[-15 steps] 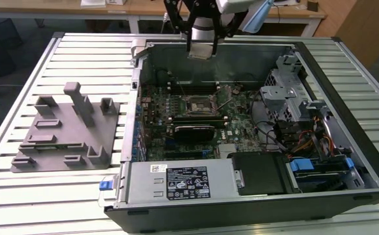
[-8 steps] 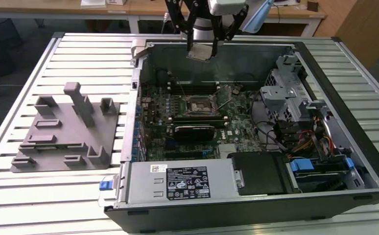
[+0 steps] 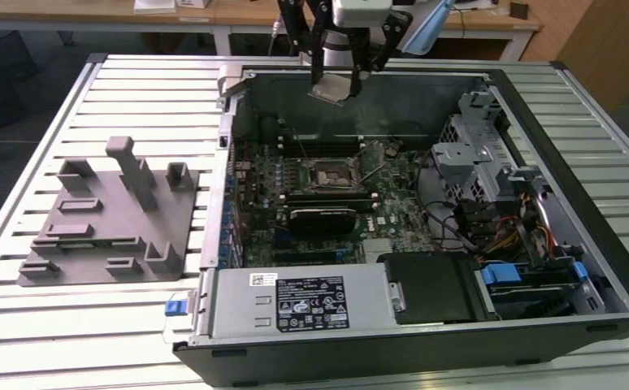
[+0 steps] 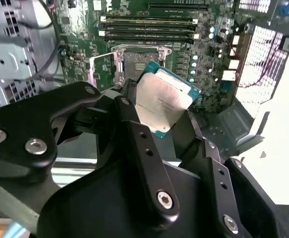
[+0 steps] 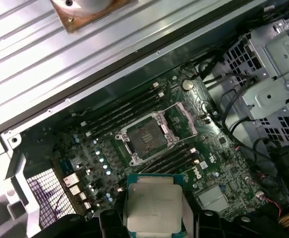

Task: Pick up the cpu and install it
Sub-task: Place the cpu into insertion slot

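The open computer case on the slatted bench holds one motherboard with one socket, whose frame is swung open over a bare seat. The one cpu hangs above the case's far end, clamped by its edges between the two fingers of the tool. It is tilted, pale metal top upward, and being square has no long axis. One grey fixture lies beside the case at the exterior view's left.
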